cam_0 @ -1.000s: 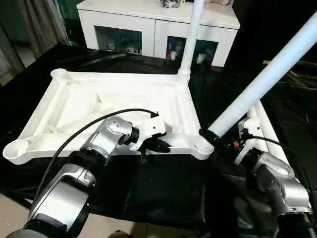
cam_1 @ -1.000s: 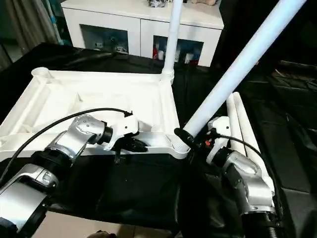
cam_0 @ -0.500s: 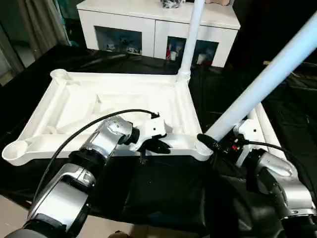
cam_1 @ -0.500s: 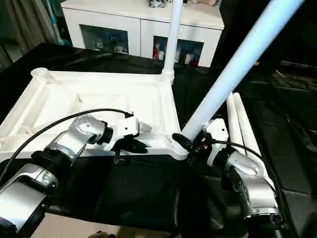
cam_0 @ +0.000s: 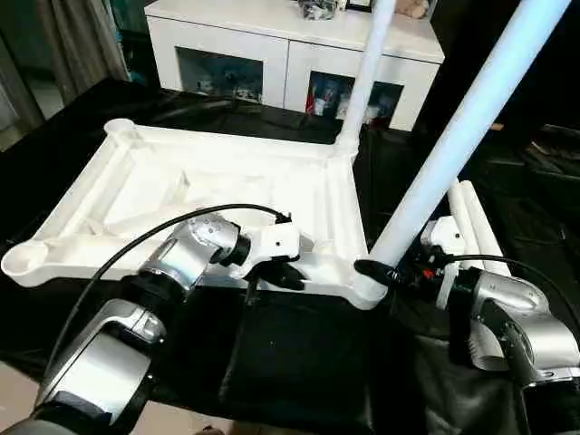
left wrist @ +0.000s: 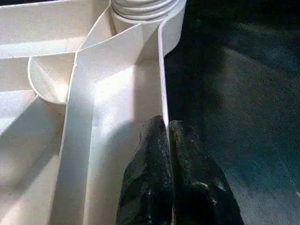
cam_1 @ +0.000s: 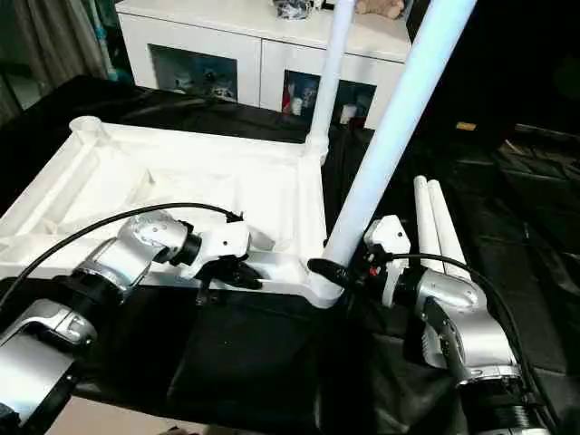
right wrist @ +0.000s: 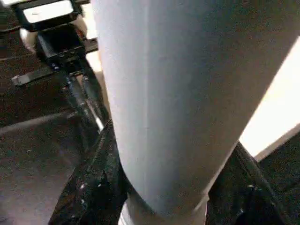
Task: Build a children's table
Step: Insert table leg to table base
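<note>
The children's table top [cam_0: 181,181] lies upside down, ribs up, on the black-sheeted work table. One white leg [cam_0: 367,72] stands upright in its far right corner socket. A second pale-blue leg [cam_0: 462,136] leans in the near right socket [cam_0: 361,290], and my right gripper [cam_0: 376,270] is shut on its lower end; the right wrist view shows black fingers [right wrist: 93,187] on both sides of the tube [right wrist: 164,93]. My left gripper [cam_0: 283,275] is shut on the top's near rim [left wrist: 161,84], just left of that socket, one finger [left wrist: 147,154] on each side of the wall.
Two loose legs [cam_0: 476,213] lie side by side on the black sheet [cam_0: 299,362] right of the top. A white glass-door cabinet [cam_0: 272,54] stands behind the work table. The two left corner sockets [cam_0: 23,263] hold nothing.
The leg in my right gripper has swung to a steeper, more upright angle over the near right socket. My left gripper keeps its hold on the rim. The camera has shifted slightly.
</note>
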